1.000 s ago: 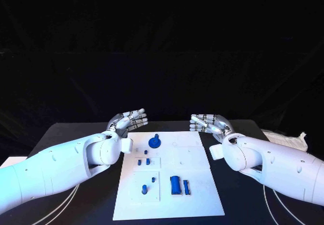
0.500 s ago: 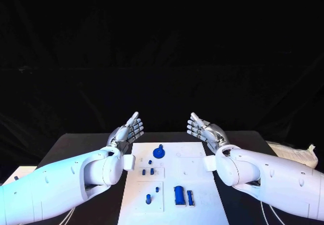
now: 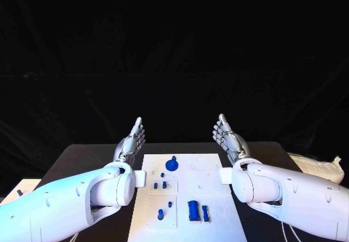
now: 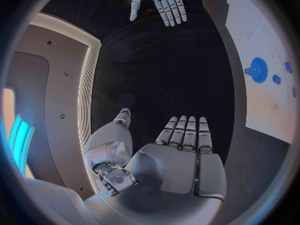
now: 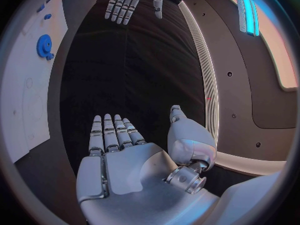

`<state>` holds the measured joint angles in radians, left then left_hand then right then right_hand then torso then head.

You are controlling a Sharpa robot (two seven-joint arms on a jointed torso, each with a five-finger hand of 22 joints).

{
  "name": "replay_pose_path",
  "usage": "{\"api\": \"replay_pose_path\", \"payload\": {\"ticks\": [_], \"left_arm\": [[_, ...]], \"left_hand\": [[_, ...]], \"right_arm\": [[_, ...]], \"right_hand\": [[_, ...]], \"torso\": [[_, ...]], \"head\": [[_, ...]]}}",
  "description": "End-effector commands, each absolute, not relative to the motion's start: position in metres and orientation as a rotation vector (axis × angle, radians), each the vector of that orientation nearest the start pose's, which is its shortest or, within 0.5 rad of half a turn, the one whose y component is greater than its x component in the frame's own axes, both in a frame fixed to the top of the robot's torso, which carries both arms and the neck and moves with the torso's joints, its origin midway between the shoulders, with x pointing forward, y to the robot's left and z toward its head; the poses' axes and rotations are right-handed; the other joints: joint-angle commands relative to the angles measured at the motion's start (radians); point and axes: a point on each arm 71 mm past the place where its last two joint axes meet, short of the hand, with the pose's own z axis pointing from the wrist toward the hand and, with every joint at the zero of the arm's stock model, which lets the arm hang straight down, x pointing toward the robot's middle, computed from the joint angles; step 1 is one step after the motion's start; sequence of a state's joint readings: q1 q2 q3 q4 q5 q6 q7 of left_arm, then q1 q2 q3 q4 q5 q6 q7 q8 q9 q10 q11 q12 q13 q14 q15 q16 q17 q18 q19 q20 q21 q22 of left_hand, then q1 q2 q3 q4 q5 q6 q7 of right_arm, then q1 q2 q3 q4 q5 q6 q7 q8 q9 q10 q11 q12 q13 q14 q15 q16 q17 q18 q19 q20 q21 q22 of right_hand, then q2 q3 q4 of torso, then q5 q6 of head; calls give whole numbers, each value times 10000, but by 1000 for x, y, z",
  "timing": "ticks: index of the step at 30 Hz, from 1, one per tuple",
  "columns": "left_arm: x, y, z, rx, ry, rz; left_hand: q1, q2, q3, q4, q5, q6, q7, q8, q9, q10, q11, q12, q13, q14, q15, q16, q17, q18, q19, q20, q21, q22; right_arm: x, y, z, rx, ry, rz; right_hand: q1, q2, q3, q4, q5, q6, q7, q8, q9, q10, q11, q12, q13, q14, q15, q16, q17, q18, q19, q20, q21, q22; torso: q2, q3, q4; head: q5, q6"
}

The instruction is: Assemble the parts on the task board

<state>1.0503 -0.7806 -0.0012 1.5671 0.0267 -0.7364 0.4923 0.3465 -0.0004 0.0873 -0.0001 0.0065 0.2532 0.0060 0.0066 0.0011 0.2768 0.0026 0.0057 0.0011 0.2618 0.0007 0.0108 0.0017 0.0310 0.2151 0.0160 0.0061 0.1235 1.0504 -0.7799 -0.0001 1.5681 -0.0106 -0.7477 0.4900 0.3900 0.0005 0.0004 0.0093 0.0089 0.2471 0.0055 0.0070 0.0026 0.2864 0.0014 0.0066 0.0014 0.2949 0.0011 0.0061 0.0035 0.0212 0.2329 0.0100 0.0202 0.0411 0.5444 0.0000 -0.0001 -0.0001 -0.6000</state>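
Holding nothing: left hand [image 3: 131, 142] and right hand [image 3: 229, 139] raised flat, fingers straight and together | board [image 3: 192, 171] between them carries gear [image 3: 171, 164], block [image 3: 193, 210], small pegs [image 3: 160, 185] | stage unclear: either start or finish.

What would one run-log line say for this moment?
left hand: open, raised | right hand: open, raised | task board: blue parts on it, none held
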Motion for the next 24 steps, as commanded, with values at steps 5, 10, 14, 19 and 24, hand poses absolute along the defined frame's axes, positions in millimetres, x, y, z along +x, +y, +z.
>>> {"api": "replay_pose_path", "payload": {"ticks": [5,10,14,19,24], "left_arm": [[462,192,-224,-12089,12178,-12289],[462,192,-224,-12089,12178,-12289],[462,192,-224,-12089,12178,-12289],[462,192,-224,-12089,12178,-12289],[462,192,-224,-12089,12178,-12289]], "left_hand": [[-1481,4,-873,1,-65,-1081,-60,-66,-11,-1186,-26,-57,-11,-1117,-7,-108,-17,-310,-925,-160,-61,-530],[-1844,4,-873,1,-65,-1353,-60,-66,-11,-1476,-26,-57,-11,-1395,-7,-108,-17,-310,-1140,-160,-61,-1235],[-2062,4,-873,1,-65,-1511,-60,-66,-11,-1657,-26,-57,-11,-1563,-7,-108,-17,-310,-1269,-160,-61,-1235],[-2321,4,-873,1,-65,-1697,-60,-66,-11,-1843,-26,-57,-11,-1757,-7,-108,-17,-310,-1415,-160,-61,-1235],[-3465,4,-873,1,-65,-2532,-60,-66,-11,-2768,-26,-57,-11,-2618,-7,-108,-17,-310,-2151,-160,-61,-1235]], "right_arm": [[462,-192,-224,12089,12178,12289],[462,-192,-224,12089,12178,12289],[462,-192,-224,12089,12178,12289],[462,-192,-224,12089,12178,12289],[462,-192,-224,12089,12178,12289]], "right_hand": [[-1666,-5,-4,-93,-89,-1058,-55,-70,-26,-1227,-14,-66,-14,-1266,-11,-61,-35,-212,-1000,-100,-202,-411],[-2068,-5,-4,-93,-89,-1316,-55,-70,-26,-1529,-14,-66,-14,-1569,-11,-61,-35,-212,-1238,-100,-202,-411],[-2327,-5,-4,-93,-89,-1480,-55,-70,-26,-1716,-14,-66,-14,-1766,-11,-61,-35,-212,-1381,-100,-202,-411],[-2619,-5,-4,-93,-89,-1658,-55,-70,-26,-1917,-14,-66,-14,-1991,-11,-61,-35,-212,-1526,-100,-202,-411],[-3900,-5,-4,-93,-89,-2471,-55,-70,-26,-2864,-14,-66,-14,-2949,-11,-61,-35,-212,-2329,-100,-202,-411]], "torso": [[-2,0,1],[-2,0,1],[-2,0,1],[-2,0,1],[-2,0,1]], "head": [[1,0],[1,0],[1,0],[1,0],[1,0]]}}
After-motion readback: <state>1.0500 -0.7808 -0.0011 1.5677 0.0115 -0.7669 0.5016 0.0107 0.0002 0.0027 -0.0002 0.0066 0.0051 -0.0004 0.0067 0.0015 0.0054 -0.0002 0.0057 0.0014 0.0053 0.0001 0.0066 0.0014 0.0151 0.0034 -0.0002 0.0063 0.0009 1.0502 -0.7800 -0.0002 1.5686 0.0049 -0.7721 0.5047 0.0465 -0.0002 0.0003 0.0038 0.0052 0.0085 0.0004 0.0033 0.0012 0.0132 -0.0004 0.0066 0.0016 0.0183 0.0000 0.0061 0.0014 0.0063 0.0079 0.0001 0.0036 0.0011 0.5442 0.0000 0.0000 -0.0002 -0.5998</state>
